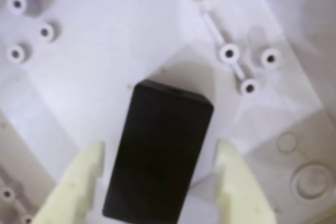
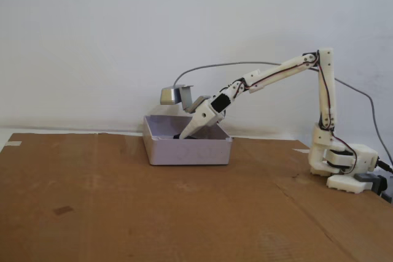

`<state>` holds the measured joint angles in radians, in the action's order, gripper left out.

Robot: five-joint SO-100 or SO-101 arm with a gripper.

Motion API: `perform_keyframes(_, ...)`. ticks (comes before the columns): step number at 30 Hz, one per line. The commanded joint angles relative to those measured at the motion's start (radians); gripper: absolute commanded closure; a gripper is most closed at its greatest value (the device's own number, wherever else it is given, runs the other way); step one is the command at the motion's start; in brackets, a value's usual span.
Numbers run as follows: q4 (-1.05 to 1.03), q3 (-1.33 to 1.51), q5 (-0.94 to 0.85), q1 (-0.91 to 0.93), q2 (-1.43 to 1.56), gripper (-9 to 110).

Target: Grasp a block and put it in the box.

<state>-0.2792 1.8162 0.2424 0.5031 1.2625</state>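
In the wrist view a black rectangular block (image 1: 163, 156) lies on the white floor of the box (image 1: 105, 66). My gripper (image 1: 161, 148) is open and straddles the block. A pale finger (image 1: 79, 182) stands on its left and another on its right, each with a small gap to the block. In the fixed view the arm reaches down into the white open box (image 2: 187, 150) on the brown cardboard, and the gripper (image 2: 186, 132) is inside it. Only a dark sliver of the block (image 2: 184, 137) shows above the box's rim.
The box floor has moulded round posts (image 1: 229, 53) and rings. The box sits on a brown cardboard sheet (image 2: 123, 213). The arm's base (image 2: 341, 164) stands at the right of the fixed view. A white wall is behind.
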Motion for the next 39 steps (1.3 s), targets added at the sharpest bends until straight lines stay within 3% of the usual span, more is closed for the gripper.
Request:
perform_keyframes(1, 0.043, -0.101, -0.011, 0.006, 0.048, 77)
perform_keyframes(39, 0.041, -0.092, -0.011, -0.069, 0.393, 78)
